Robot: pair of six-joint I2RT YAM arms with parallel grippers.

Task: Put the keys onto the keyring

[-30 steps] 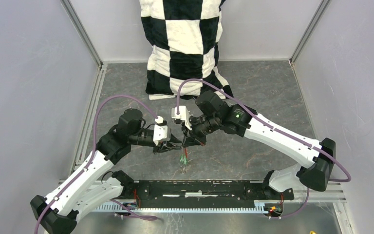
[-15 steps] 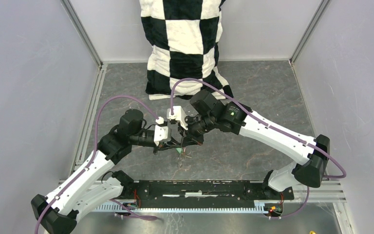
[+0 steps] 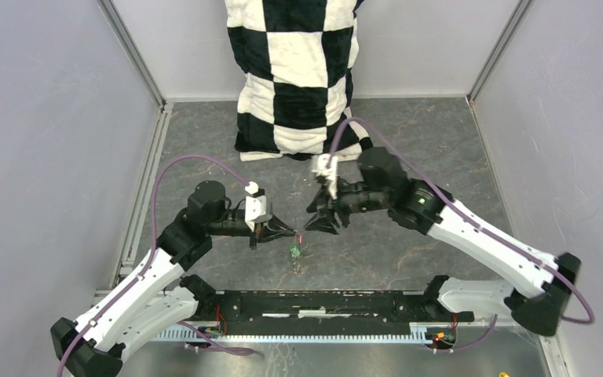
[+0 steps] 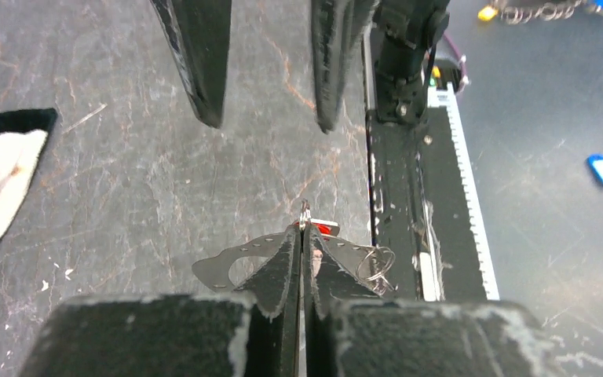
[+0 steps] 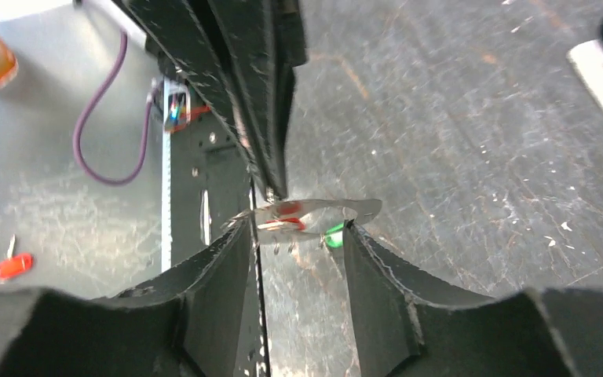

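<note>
My left gripper [image 3: 289, 232] is shut on the thin wire keyring [image 4: 305, 210], which pokes out just beyond its tips. The red-headed key [image 5: 286, 210] and the green-headed key [image 5: 332, 236] hang under that grip, seen from above as a small green and red bundle [image 3: 294, 251] over the table. A small split ring [image 4: 375, 263] dangles beside the left fingers. My right gripper [image 3: 312, 225] faces the left one from the right, open, its fingers [image 5: 228, 267] short of the keys, not touching them.
A black and white checkered cloth [image 3: 298, 71] lies at the back of the grey table. The black base rail [image 3: 322, 302] runs along the near edge. Beyond it, off the table, lie a blue tag [image 4: 599, 169] and other key bunches [image 4: 534, 9].
The right gripper has opened and drawn back to the right, away from the left gripper. The left gripper has shut and stays on the keyring, keys hanging below.
</note>
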